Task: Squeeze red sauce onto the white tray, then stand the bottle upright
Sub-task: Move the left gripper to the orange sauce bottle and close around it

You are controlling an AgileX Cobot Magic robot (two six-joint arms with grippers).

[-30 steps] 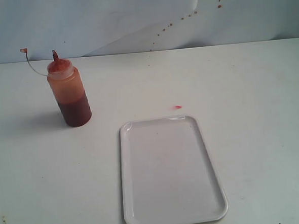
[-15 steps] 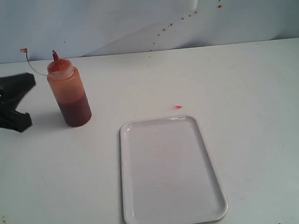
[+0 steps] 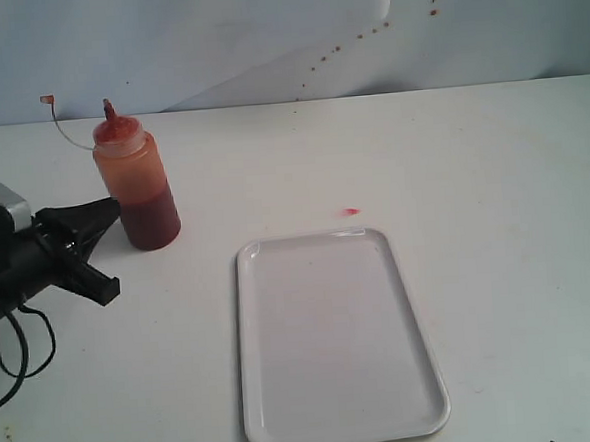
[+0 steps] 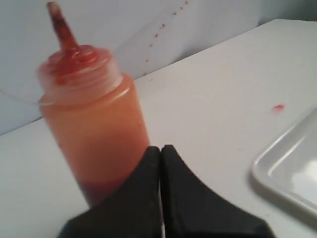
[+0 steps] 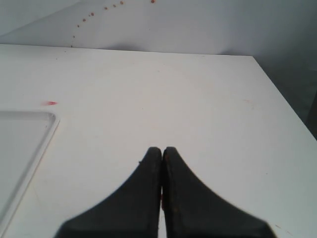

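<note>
Orange-red plastic, standing up straight: the bottle (image 3: 138, 186) is just ahead of the left claw (image 4: 161, 148), very near it. Low inside sits the red sauce (image 3: 153, 225). The white tray (image 3: 334, 359) lies further off on the desk (image 3: 471, 150), with no sauce on it yet. Close up, the left claw's halves look pressed together. From outside they look spread, so I cannot tell how open it is. It holds nothing. The right claw (image 5: 162, 148) is squeezed together and empty. I think the step is reaching. Next, the left claw needs to grab the bottle round its middle.
</note>
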